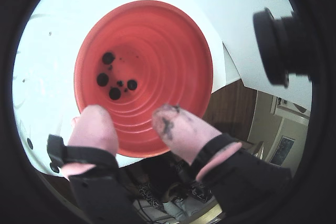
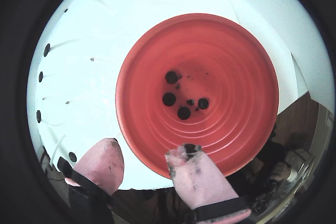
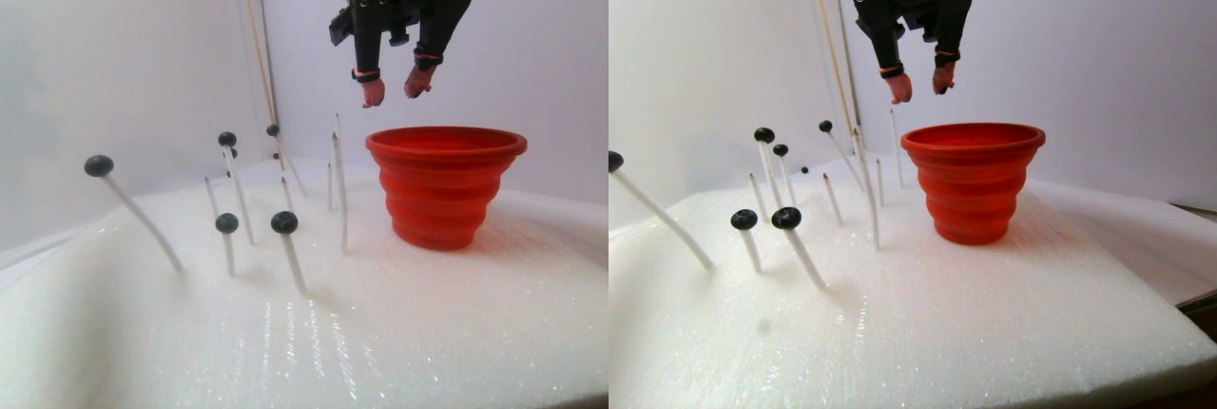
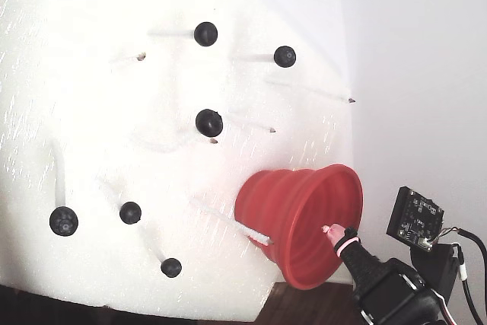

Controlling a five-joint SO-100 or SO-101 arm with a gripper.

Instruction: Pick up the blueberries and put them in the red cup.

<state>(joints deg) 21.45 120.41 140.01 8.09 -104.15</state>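
Above the cup (image 3: 445, 181), the fingers (image 3: 373, 93) hang spread and empty; remaining blueberries (image 3: 284, 223) stand well leftward in the stereo pair view.

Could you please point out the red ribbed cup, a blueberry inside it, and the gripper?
red ribbed plastic cup (image 3: 447, 190), stereo pair view, outer wall.
small black-blue blueberry (image 2: 169, 98), a wrist view, its middle.
pink-tipped gripper (image 3: 394, 88), stereo pair view, between fingertips.

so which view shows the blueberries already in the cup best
A wrist view: it looks straight into the red cup and shows the blueberries on its floor, unblocked. The other wrist view shows them too, smaller. In the stereo pair and fixed views the cup wall hides them.
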